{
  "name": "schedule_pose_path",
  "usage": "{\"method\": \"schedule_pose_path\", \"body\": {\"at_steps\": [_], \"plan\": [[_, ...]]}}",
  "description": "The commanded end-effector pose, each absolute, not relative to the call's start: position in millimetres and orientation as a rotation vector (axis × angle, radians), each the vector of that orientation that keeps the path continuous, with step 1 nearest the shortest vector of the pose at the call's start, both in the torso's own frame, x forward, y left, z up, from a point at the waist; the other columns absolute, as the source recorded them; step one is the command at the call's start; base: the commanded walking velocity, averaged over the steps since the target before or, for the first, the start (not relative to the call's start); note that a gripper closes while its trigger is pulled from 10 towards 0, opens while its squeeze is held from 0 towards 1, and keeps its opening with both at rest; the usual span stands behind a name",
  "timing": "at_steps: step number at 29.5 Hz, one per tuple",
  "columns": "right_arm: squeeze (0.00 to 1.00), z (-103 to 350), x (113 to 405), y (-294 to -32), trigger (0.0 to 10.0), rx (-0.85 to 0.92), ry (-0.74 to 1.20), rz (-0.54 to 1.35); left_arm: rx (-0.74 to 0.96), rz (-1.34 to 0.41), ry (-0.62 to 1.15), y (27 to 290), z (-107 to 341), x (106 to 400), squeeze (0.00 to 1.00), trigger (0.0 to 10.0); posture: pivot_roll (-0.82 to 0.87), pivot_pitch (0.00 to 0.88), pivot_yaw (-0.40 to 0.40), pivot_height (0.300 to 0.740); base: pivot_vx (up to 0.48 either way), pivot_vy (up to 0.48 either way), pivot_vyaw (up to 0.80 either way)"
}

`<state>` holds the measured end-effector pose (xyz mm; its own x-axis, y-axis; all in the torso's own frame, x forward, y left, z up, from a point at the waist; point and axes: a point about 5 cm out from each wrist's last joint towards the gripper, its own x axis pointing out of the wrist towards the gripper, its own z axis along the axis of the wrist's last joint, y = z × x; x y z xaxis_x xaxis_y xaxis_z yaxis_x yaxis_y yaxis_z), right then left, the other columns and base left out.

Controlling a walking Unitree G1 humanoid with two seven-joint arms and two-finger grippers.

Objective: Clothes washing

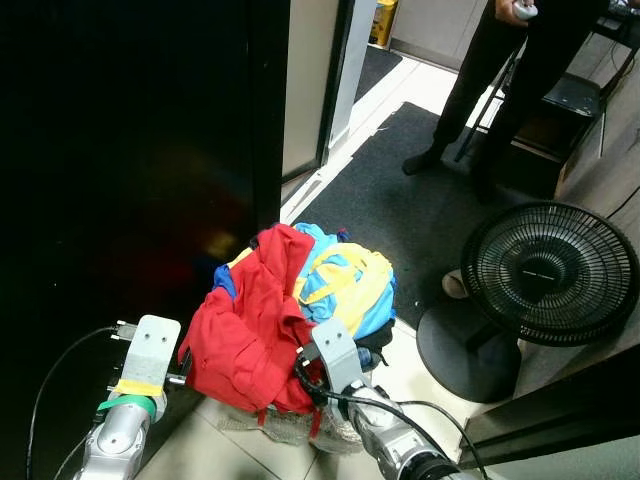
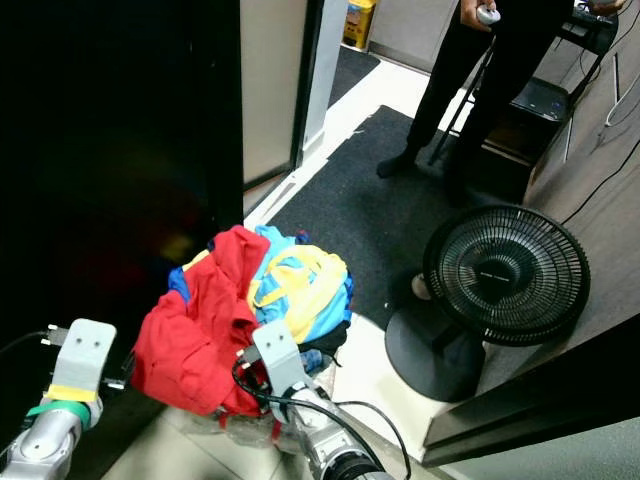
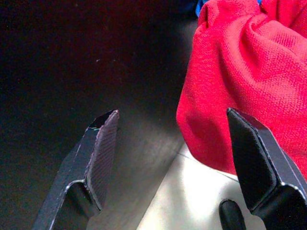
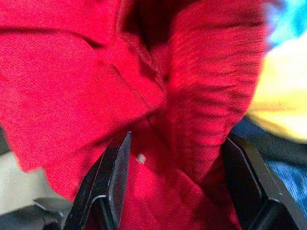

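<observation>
Right gripper (image 4: 175, 184) spread wide, fingers straddling a fold of the red garment (image 1: 250, 330), cloth bunched between them but not yet pinched. Left gripper (image 3: 184, 160) also released, sitting at the pile's left edge with red cloth just beside one finger, nothing held. Red garment drapes over a heap of blue and yellow clothes (image 1: 345, 285), which sits on what looks like a basket (image 1: 290, 425), mostly hidden. Risk: closing on a thick fold may drag the yellow and blue items along or tip the heap onto the floor. Pale tile floor (image 1: 420, 375) underneath; dark panel (image 1: 130, 160) at left; dark mat (image 1: 400, 200), black fan (image 1: 550, 270) at right, person's legs (image 1: 480, 90) beyond.
</observation>
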<state>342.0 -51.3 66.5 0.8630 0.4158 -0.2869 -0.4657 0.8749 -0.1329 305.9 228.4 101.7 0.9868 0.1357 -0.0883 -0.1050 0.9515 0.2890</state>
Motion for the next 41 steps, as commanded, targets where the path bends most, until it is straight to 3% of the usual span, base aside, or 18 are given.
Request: {"method": "schedule_pose_path", "body": {"at_steps": [1,2,3,20,28,29,33,34,35,36,37,41], "plan": [[0.00,46,331,-59,5.8,-0.174,0.355,0.438,0.282,0.119,0.144,227,94,302,0.00,10.0,0.16,0.380,-0.029,0.740,0.000,0.000,0.00],[0.00,46,331,-59,5.8,-0.174,0.355,0.438,0.282,0.119,0.144,227,94,302,0.00,10.0,0.16,0.380,-0.029,0.740,0.000,0.000,0.00],[0.00,46,332,-60,0.0,-0.149,0.364,0.436,0.283,0.116,0.142,226,96,303,0.00,10.0,0.16,0.379,-0.025,0.740,0.000,0.000,0.00],[0.00,52,338,-65,0.0,-0.004,0.366,0.379,0.282,0.120,0.156,227,96,301,0.00,10.0,0.16,0.370,-0.023,0.740,0.000,0.000,0.00],[0.00,75,347,-62,0.0,-0.023,0.197,0.422,0.278,0.111,0.151,223,97,304,0.00,10.0,0.14,0.337,-0.018,0.740,0.000,0.000,0.00],[0.00,90,351,-61,0.0,-0.039,0.090,0.438,0.273,0.103,0.141,221,99,306,0.00,10.0,0.12,0.311,-0.015,0.740,0.000,0.000,0.00],[0.00,90,351,-61,0.0,-0.039,0.090,0.438,0.273,0.103,0.141,221,99,306,0.00,10.0,0.12,0.311,-0.015,0.740,0.000,0.000,0.00],[0.00,109,355,-62,0.0,-0.063,-0.034,0.445,0.266,0.093,0.126,217,102,309,0.00,10.0,0.10,0.287,-0.010,0.740,0.000,0.000,0.00],[0.00,109,355,-62,0.0,-0.063,-0.034,0.445,0.266,0.093,0.126,217,102,309,0.00,10.0,0.10,0.287,-0.010,0.740,0.000,0.000,0.00],[0.00,139,358,-68,0.9,-0.091,-0.199,0.429,0.247,0.064,0.082,209,113,313,0.00,10.0,0.06,0.245,-0.004,0.740,0.000,0.000,0.00],[0.00,164,356,-75,10.0,-0.107,-0.323,0.403,0.223,0.035,0.039,200,125,317,0.00,10.0,0.03,0.211,0.000,0.740,0.000,0.000,0.00],[0.00,198,350,-92,10.0,-0.149,-0.469,0.344,0.176,-0.035,-0.042,179,148,324,0.00,10.0,0.00,0.166,0.004,0.740,0.000,0.000,0.00]]}}
